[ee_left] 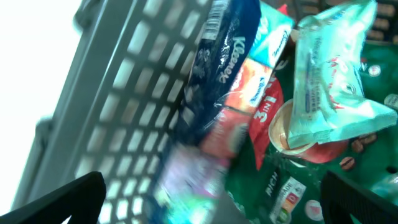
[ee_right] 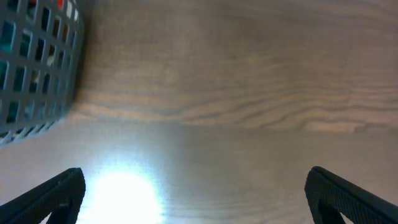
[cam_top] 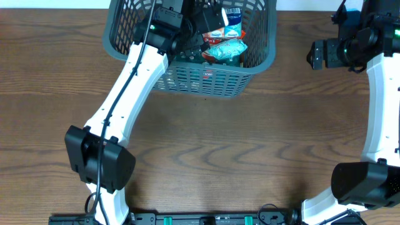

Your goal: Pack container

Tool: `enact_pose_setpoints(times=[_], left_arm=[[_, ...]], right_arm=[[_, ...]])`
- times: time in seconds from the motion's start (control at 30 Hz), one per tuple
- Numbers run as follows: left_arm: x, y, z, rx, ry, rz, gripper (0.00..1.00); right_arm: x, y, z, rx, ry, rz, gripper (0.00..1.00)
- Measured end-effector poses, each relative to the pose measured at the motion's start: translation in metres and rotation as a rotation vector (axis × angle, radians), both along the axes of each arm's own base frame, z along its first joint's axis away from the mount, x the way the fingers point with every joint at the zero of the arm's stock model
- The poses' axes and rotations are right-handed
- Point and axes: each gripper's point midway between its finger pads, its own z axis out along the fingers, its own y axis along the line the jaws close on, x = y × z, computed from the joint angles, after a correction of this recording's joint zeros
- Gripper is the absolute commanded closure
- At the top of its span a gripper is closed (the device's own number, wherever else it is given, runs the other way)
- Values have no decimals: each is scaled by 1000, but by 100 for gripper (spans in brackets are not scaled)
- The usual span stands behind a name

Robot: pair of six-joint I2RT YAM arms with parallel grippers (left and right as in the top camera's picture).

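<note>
Several packs (cam_top: pixel 225 47) lie heaped in the container (cam_top: pixel 253 67) at the far edge of the surface (cam_top: pixel 219 156), so the left fingers (ee_left: pixel 68 199), spread empty just above them, could snag the Kleenex pack (ee_left: pixel 217 68) or the lattice wall (ee_left: pixel 130 99) on lifting out; right fingers (ee_right: pixel 50 196), spread too, hang well clear.

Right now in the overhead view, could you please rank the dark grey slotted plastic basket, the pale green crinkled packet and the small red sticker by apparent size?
1. dark grey slotted plastic basket, by far largest
2. pale green crinkled packet inside it
3. small red sticker on the basket's wall
</note>
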Motion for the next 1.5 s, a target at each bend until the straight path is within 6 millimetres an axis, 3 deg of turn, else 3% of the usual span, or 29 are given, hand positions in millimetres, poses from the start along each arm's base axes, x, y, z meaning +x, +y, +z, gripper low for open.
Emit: enact_pose_setpoints(times=[0.17, 0.3, 0.37, 0.5, 0.57, 0.67, 0.8, 0.9, 1.03, 1.3, 1.4, 1.5], left_arm=[[-14, 20, 22, -142, 57, 179, 1], [-36, 64, 62, -291, 82, 371, 1], [-52, 102, 91, -378, 68, 491, 1], [-92, 169, 127, -493, 49, 695, 1], [-113, 191, 137, -526, 46, 769, 1], [-148, 212, 143, -549, 65, 850, 1], [-181, 217, 146, -552, 81, 875, 1], [-197, 215, 142, -555, 79, 864, 1], [-216, 213, 116, -560, 90, 857, 1], [-256, 212, 37, -581, 142, 878, 1], [-271, 209, 15, -590, 172, 873, 1], [-283, 208, 2, -597, 180, 864, 1]], right_arm=[[13, -2, 8, -10, -60, 1, 1], [26, -3, 26, -22, -137, 3, 1], [36, -4, 52, -35, -222, 4, 1], [46, -1, 109, -59, -382, 14, 1], [46, 5, 137, -66, -453, 26, 1], [40, 17, 159, -63, -504, 46, 1], [22, 29, 161, -29, -479, 45, 1], [8, 31, 162, -4, -458, 21, 0], [-14, 32, 174, 10, -468, -2, 1], [-85, 38, 207, 18, -545, -20, 1], [-107, 43, 199, 24, -542, -17, 1], [-124, 53, 175, 34, -532, 7, 1]])
